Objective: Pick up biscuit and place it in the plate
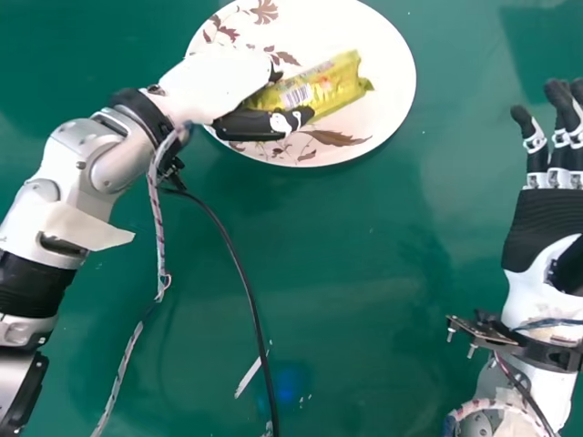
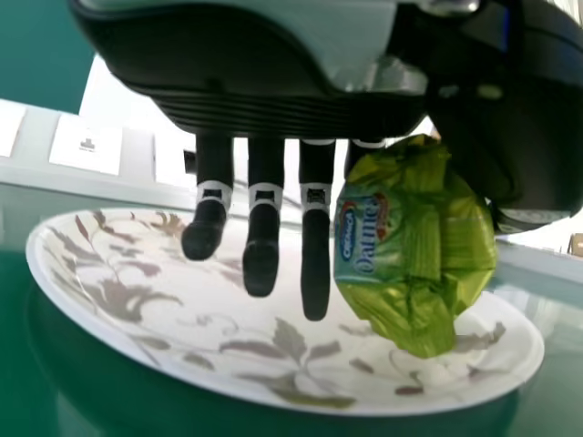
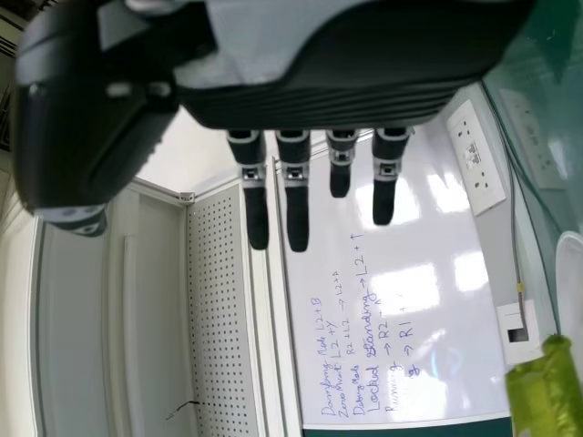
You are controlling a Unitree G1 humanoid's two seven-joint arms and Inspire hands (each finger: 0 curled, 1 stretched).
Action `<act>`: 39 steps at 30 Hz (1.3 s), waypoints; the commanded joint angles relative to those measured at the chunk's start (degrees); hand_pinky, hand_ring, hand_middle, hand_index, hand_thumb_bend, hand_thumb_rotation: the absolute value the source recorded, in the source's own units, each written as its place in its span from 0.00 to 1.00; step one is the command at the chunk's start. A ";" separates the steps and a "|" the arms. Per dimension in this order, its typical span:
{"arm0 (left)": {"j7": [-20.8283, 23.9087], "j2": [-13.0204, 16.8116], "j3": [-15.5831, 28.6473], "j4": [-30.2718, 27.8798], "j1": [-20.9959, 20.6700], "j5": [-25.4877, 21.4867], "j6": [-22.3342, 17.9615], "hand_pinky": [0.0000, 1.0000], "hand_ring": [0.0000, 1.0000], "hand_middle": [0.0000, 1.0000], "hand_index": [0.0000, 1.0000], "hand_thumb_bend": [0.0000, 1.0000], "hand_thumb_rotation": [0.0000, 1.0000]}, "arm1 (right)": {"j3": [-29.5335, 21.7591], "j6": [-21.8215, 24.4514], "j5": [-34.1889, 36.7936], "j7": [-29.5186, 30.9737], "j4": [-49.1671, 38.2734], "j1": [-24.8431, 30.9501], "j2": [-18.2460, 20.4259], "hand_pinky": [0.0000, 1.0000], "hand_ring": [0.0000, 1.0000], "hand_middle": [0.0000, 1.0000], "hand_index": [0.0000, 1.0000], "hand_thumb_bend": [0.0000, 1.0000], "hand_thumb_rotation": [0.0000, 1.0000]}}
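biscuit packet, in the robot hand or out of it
In: the packet sits between thumb and fingers of the left robot hand, over the plate.

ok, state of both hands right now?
Left hand: closed on the biscuit packet, pinched between thumb and fingers, over the plate.
Right hand: open, fingers straight, holding nothing.

Whiteboard near grey perforated panel

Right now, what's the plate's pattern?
Brownish leafy sprigs on the white plate, best in the left wrist view.
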 commanded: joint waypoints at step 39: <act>6.72 -4.88 -11.68 35.21 -19.10 9.16 -0.31 0.13 0.21 0.43 0.51 0.52 0.00 | 0.22 0.15 1.88 0.62 3.38 1.36 0.50 0.86 0.86 0.84 0.83 0.79 0.35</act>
